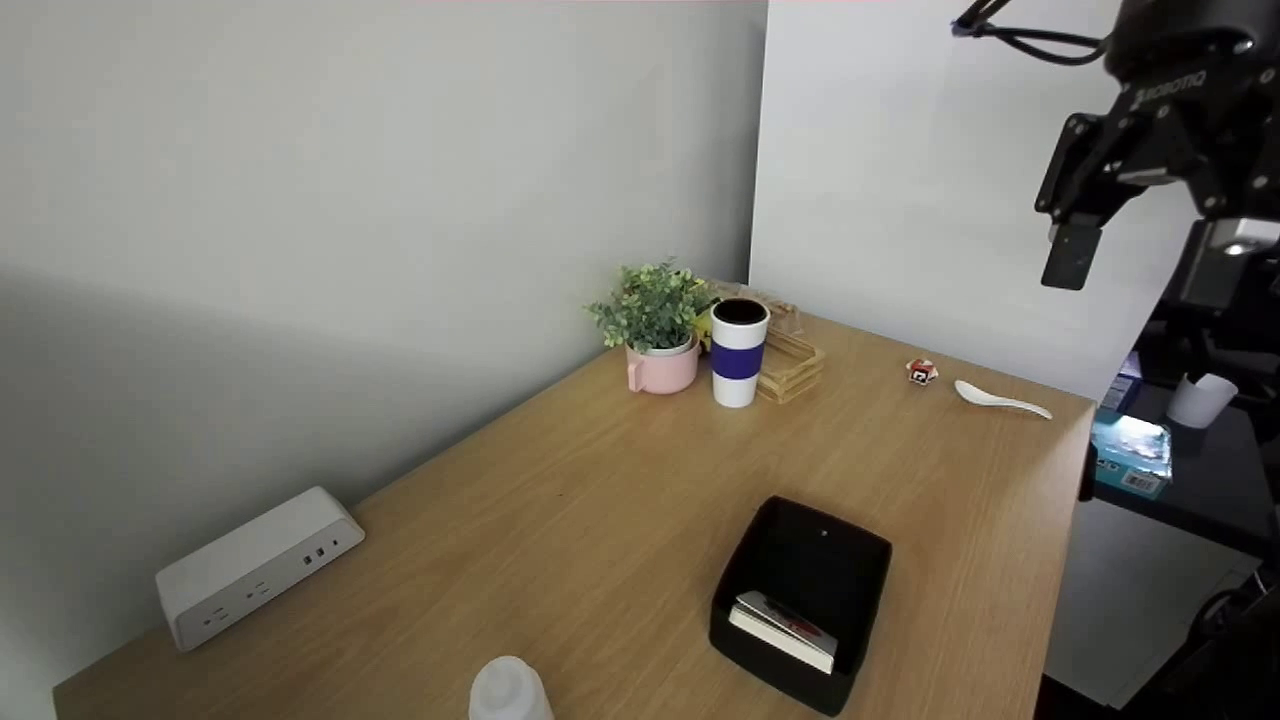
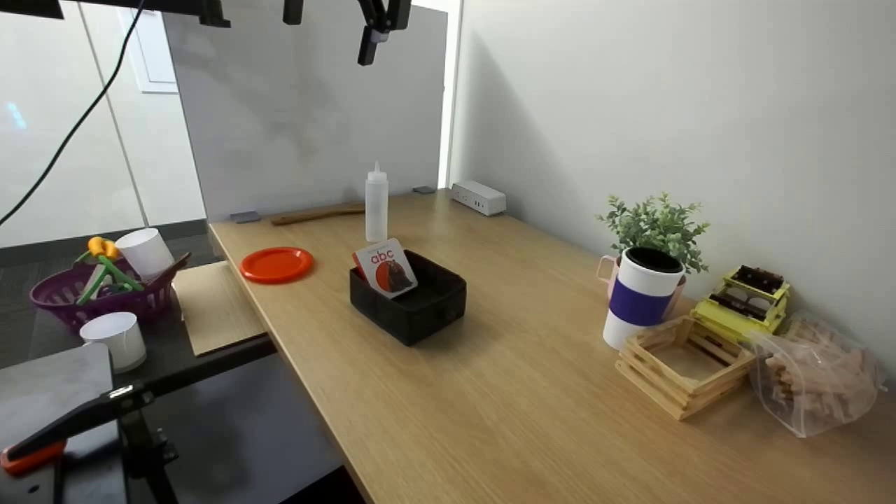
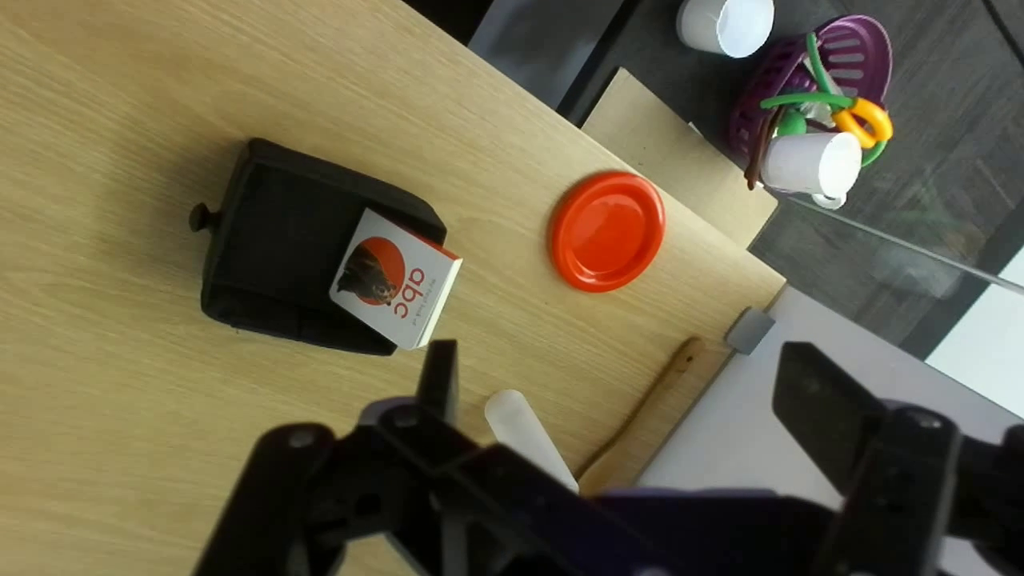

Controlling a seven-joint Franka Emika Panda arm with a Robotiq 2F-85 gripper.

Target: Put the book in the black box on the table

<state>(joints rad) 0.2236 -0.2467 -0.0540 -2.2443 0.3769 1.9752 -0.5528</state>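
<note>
A plain pale-grey wall [image 1: 420, 170] carries a soft shadow [image 1: 230, 420]. In an exterior view, a flat grey panel [image 2: 315, 126] stands beside a bright vertical light strip [image 2: 451, 98]; dark-grey floor [image 3: 952, 144] shows in the wrist view.

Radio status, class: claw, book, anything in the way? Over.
Claw open, holding nothing. Book tilted inside black box, its top above the rim. Squeeze bottle and red plate nearby, apparently not blocking.
</note>
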